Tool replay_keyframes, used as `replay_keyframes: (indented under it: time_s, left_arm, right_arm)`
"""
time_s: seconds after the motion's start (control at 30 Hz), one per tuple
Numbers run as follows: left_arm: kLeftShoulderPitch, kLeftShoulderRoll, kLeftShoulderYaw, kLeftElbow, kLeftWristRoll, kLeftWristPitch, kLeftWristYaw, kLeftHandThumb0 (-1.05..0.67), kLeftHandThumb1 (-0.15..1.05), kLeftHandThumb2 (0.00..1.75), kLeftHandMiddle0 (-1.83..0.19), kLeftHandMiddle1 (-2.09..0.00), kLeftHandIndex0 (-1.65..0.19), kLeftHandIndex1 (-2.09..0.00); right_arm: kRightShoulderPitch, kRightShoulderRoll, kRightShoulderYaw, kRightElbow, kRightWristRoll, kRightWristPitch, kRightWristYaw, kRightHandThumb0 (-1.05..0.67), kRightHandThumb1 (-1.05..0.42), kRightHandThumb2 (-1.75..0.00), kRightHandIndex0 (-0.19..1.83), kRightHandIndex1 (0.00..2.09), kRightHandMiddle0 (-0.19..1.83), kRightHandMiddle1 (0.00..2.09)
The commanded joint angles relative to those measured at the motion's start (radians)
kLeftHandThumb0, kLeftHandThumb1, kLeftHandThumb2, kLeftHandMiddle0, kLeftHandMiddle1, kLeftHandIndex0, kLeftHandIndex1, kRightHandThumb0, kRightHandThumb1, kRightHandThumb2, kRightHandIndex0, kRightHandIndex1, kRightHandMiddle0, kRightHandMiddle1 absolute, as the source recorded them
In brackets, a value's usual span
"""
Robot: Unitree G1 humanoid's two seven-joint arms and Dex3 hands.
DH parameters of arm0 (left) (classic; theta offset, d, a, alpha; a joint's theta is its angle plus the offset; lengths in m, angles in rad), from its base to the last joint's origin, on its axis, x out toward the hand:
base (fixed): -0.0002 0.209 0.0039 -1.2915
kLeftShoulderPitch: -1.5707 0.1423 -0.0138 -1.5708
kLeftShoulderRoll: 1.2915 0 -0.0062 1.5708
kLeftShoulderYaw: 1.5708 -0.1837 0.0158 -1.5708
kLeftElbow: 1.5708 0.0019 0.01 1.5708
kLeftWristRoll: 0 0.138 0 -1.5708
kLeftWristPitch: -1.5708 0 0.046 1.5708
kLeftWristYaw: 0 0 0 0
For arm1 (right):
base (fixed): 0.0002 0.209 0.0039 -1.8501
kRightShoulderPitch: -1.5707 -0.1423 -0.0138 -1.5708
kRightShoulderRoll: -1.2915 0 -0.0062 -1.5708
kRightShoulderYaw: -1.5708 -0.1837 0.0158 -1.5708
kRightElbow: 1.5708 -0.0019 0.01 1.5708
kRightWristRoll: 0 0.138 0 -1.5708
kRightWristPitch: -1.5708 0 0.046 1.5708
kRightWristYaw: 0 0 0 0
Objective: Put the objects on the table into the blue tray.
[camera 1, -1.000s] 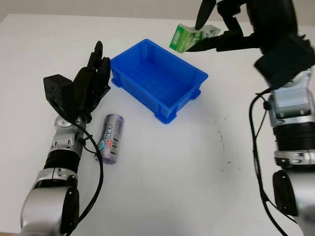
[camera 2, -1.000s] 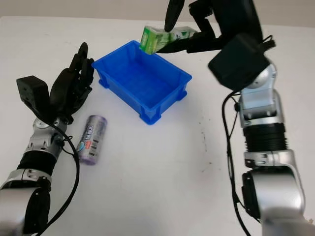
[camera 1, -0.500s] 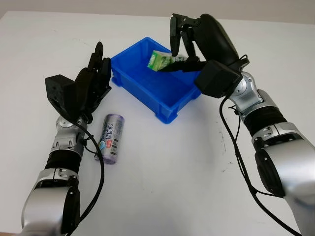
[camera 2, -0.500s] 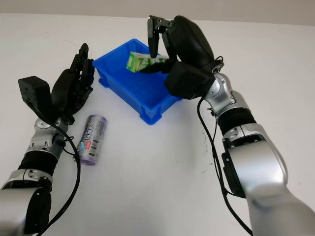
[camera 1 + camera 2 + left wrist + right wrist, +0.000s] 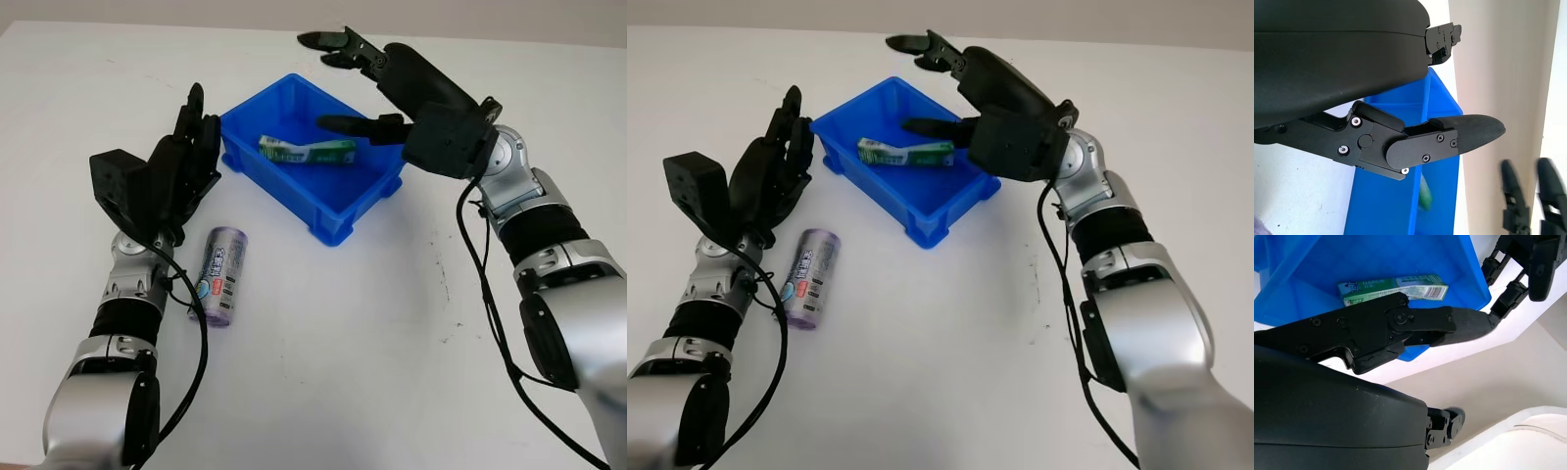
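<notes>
Green and flat, the toothpaste box lies inside the blue tray on the white bench, while the right hand hangs released above the tray's far side, holding nothing. The left hand is open just beside the tray's near-left wall, and the purple can lies on its side on the bench below that hand, apart from the tray.

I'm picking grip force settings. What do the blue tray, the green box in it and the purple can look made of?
Blue tray: likely rigid moulded plastic, with a uniform glossy colour and a ribbed rim.
Green box: probably printed cardboard, given its flat faces and sharp edges.
Purple can: looks like thin metal with a printed or wrapped label; its body is cylindrical with a slight sheen, though it could be plastic.
</notes>
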Motion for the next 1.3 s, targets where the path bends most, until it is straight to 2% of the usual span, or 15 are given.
replay_keyframes:
  time_s: [0.0, 0.13, 0.23, 0.33, 0.47, 0.53, 0.67, 0.93, 1.27]
  left_arm:
    - [-0.007, 0.001, -0.002, 0.005, 0.002, -0.001, 0.003, -0.76, 1.05, 0.61, 0.19, 0.00, 0.19, 0.00]
    - [-0.008, 0.005, -0.004, 0.012, 0.007, -0.009, 0.003, -0.77, 1.05, 0.61, 0.19, 0.00, 0.19, 0.00]
    - [-0.007, 0.006, -0.003, 0.013, 0.007, -0.017, 0.000, -0.77, 1.05, 0.62, 0.19, 0.00, 0.19, 0.00]
    - [-0.004, 0.008, -0.003, 0.008, 0.009, -0.020, 0.003, -0.77, 1.05, 0.62, 0.19, 0.00, 0.19, 0.00]
    - [-0.001, 0.014, -0.003, 0.009, 0.008, -0.030, -0.003, -0.77, 1.05, 0.62, 0.19, 0.00, 0.19, 0.00]
    - [-0.003, 0.018, -0.002, 0.013, 0.008, -0.032, -0.007, -0.76, 1.05, 0.63, 0.19, 0.00, 0.19, 0.00]
    - [-0.010, 0.021, 0.000, 0.024, 0.005, -0.026, -0.015, -0.77, 1.05, 0.64, 0.19, 0.00, 0.19, 0.00]
    - [-0.030, 0.030, 0.001, 0.049, 0.001, -0.024, -0.029, -0.76, 1.05, 0.63, 0.19, 0.00, 0.19, 0.00]
    - [-0.030, 0.039, 0.005, 0.051, 0.000, -0.051, -0.045, -0.76, 1.05, 0.63, 0.19, 0.00, 0.19, 0.00]
  right_arm:
    - [0.019, -0.020, -0.031, -0.030, 0.036, -0.011, 0.014, -0.83, -1.05, -0.54, -0.09, 0.05, -0.15, 0.15]
    - [0.043, -0.036, -0.075, -0.075, 0.075, -0.015, -0.011, -0.81, -1.05, -0.66, -0.10, 0.04, -0.15, 0.13]
    - [0.067, -0.031, -0.146, -0.101, 0.153, 0.034, -0.030, -0.82, -1.05, -0.70, -0.14, 0.03, -0.16, 0.11]
    - [0.102, -0.032, -0.215, -0.121, 0.240, 0.116, -0.024, -0.83, -1.05, -0.72, -0.17, 0.02, -0.19, 0.09]
    - [0.168, -0.044, -0.289, -0.155, 0.329, 0.288, -0.010, -0.78, -1.05, -0.74, -0.19, 0.00, -0.19, 0.00]
    - [0.217, -0.044, -0.324, -0.169, 0.366, 0.326, -0.007, -0.75, -1.05, -0.78, -0.19, 0.00, -0.19, 0.00]
    - [0.333, -0.024, -0.370, -0.250, 0.388, 0.432, -0.090, -0.79, -1.05, -0.77, -0.19, 0.00, -0.19, 0.00]
    - [0.472, 0.019, -0.399, -0.422, 0.429, 0.528, -0.133, -0.77, -1.05, -0.82, -0.19, 0.00, -0.19, 0.00]
    - [0.513, 0.056, -0.389, -0.500, 0.445, 0.576, -0.116, -0.73, -1.05, -0.87, -0.19, 0.00, -0.19, 0.00]
